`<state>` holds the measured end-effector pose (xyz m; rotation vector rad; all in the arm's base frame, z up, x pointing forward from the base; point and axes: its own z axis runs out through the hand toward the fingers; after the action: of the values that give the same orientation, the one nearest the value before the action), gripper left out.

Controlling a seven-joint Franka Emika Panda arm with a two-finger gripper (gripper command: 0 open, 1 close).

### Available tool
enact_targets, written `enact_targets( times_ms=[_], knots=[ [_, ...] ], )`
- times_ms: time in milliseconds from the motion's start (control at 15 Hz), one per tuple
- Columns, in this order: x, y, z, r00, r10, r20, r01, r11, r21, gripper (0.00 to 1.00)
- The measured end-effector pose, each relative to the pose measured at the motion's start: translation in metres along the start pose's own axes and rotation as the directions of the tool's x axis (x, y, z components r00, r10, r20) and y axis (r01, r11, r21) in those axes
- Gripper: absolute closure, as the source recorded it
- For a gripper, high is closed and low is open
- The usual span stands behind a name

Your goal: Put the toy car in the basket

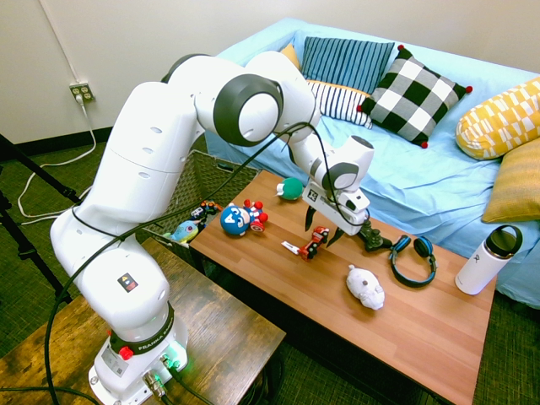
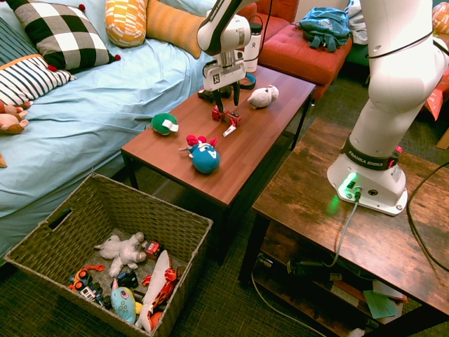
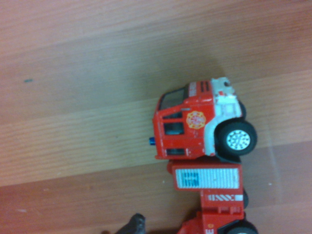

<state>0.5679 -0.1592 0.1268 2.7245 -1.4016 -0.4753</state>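
The toy car (image 3: 200,129) is a red fire-truck-like toy with white parts and black wheels. It lies on the wooden coffee table (image 1: 422,329), near the middle of it (image 1: 310,245) (image 2: 228,119). My gripper (image 1: 323,229) (image 2: 228,102) hangs just above the car, open, with a dark finger on either side and nothing held. The wicker basket (image 2: 140,203) stands on the floor beyond the table's end, away from the gripper, and several toys lie in it. In the first exterior view the arm partly hides the basket (image 1: 202,177).
Also on the table are a round blue-and-red figure toy (image 1: 240,218), a green ball (image 1: 290,188), a black controller (image 1: 371,239), blue headphones (image 1: 413,257), a white plush (image 1: 365,287) and a white bottle (image 1: 489,260). A sofa (image 1: 422,177) with pillows runs along the far side.
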Motion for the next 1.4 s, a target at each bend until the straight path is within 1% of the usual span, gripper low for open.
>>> enact_targets(
  times_ms=[67,333,1000,1400],
  knots=[
    [-0.002,-0.003,0.004,1.0,-0.005,0.008,0.005,1.0,-0.009,1.0],
    [-0.004,-0.012,0.023,1.0,-0.021,0.013,0.022,0.999,-0.042,1.0],
    [0.001,-0.021,0.038,0.999,-0.031,0.012,0.031,0.998,-0.058,1.0],
    [0.005,-0.025,0.032,0.999,-0.032,-0.002,0.032,0.998,-0.046,1.0]
  ],
)
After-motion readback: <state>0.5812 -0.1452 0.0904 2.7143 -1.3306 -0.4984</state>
